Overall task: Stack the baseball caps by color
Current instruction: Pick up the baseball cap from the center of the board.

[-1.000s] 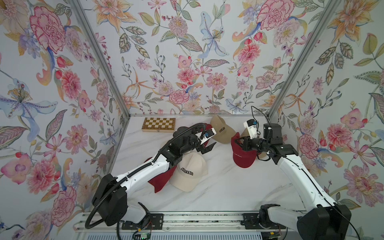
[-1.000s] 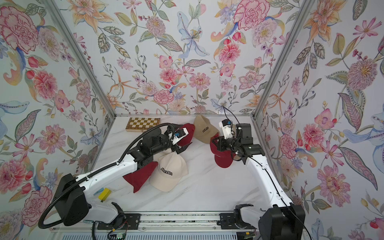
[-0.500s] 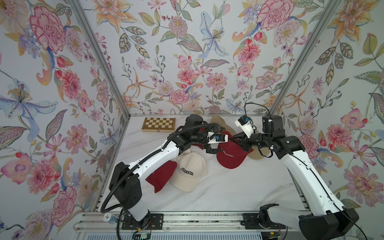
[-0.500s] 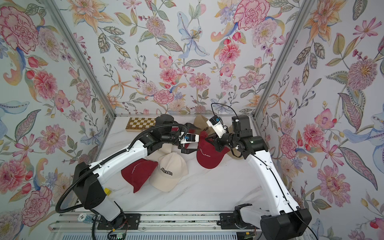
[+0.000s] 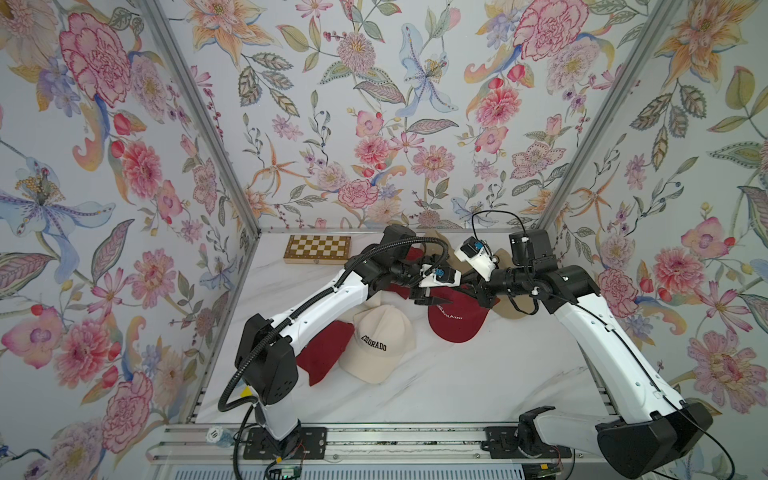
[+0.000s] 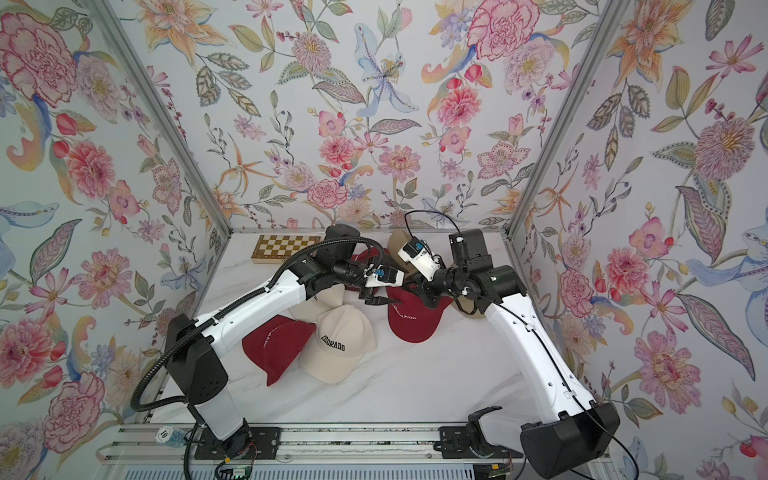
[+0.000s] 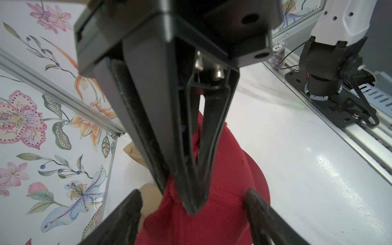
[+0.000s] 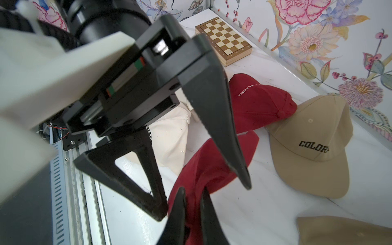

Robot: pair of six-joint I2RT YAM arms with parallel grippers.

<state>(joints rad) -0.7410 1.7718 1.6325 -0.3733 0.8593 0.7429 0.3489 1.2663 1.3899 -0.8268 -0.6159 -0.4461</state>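
Three red caps (image 6: 276, 347), two cream caps (image 6: 336, 349), two tan caps (image 8: 307, 144). Right tool (image 7: 192, 205) pinches one red cap (image 5: 455, 320); left tool (image 8: 203, 201) open around it.

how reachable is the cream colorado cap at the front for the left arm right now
Probably yes: the cream cap lies uncovered beside that arm's forearm. The left claw stands open around the dark red cap pinched by the right claw, so it must draw back first.

cream cap (image 5: 380, 345): read COLORADO, black letters
tan cap (image 8: 314, 146): showed COLOR, the rest was hidden
chip (image 5: 212, 433): bore 10
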